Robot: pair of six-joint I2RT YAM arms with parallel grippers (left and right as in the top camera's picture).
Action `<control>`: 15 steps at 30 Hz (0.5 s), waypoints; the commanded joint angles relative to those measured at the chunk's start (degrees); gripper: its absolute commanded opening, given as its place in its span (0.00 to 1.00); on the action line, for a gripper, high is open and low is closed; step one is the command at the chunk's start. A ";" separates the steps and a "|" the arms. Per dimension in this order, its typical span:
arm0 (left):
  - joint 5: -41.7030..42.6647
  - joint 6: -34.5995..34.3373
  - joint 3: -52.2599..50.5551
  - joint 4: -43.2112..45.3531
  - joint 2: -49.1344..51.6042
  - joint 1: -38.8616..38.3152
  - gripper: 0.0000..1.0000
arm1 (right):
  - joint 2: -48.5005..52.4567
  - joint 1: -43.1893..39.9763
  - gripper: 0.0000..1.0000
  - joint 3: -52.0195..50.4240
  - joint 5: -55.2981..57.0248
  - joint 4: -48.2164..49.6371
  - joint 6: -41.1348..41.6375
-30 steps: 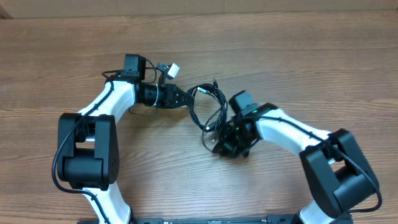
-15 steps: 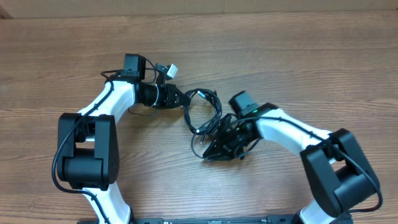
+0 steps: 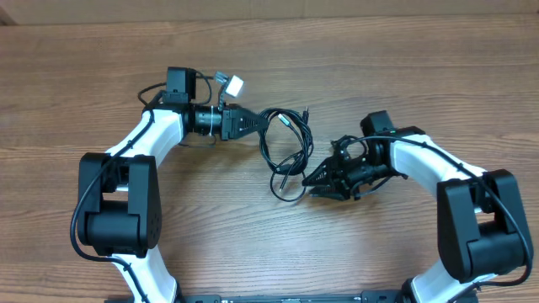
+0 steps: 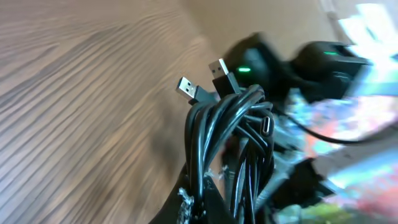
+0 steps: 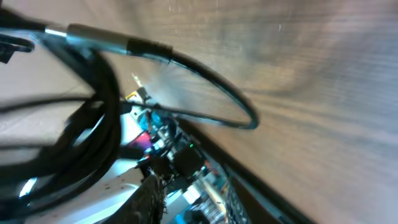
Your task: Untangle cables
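the cables [image 3: 301, 145] lie in loose black loops at the middle of the wooden counter [image 3: 404, 67], between the two arms. the left pincer [image 3: 255, 123] is clamped tight on the upper left end of the bundle. in the left wrist view the strands bunch right in front of it, and two metal usb plugs [image 4: 189, 89] stick out on top. the right pincer [image 3: 310, 179] sits at the lower right, its tips just beside the bottom loop. it stands partly open and grips no strand, though its wrist view is blurred.
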 commanded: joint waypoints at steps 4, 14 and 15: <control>12.37 4.70 0.20 0.17 0.59 0.11 0.04 | 0.15 -4.74 0.34 0.11 -2.36 4.07 -4.50; 12.33 4.48 0.11 0.24 0.61 0.48 0.04 | 0.15 -5.14 0.54 0.11 -15.17 17.75 -15.10; 12.33 4.48 0.11 0.28 0.61 0.48 0.04 | 0.17 -5.14 0.50 0.11 -15.08 19.30 -12.81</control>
